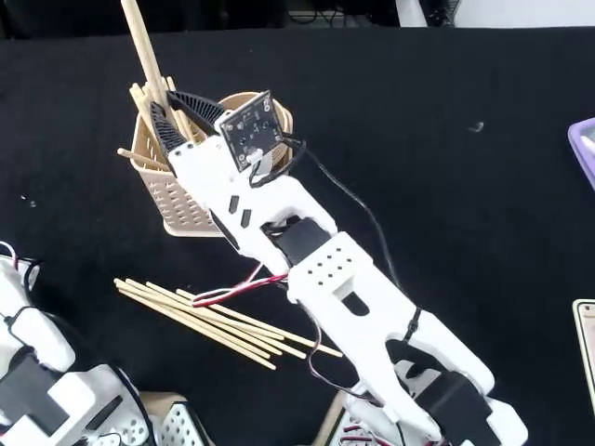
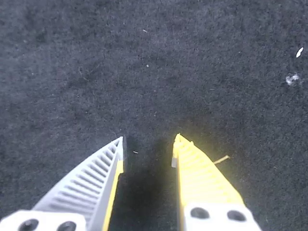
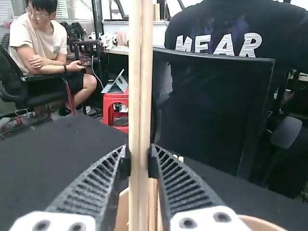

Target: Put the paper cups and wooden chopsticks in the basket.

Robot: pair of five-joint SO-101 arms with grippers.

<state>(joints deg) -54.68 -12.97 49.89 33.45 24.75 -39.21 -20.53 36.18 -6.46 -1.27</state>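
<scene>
Two arms of mine sit at a black table (image 1: 446, 121). At the near left corner is my left arm (image 1: 37, 372). My left jaws are partly open with nothing between them, hovering close over bare black cloth.

Further right, a beige slotted basket (image 1: 186, 209) stands upright with several wooden chopsticks (image 1: 141, 98) poking out of it at angles. My right jaws are directly above the basket, closed tight on a pair of chopsticks (image 3: 140, 96) held upright, their upper ends rising well past the basket's rim. A tan rounded rim (image 1: 284, 119), possibly a paper cup, shows just beside my right wrist; I cannot tell whether it is inside the basket.

In front of the basket, a loose bundle of chopsticks (image 1: 214, 321) lies flat on the table, partly under my right arm (image 1: 353, 288). At the far right edge is a purple object (image 1: 584, 149).
</scene>
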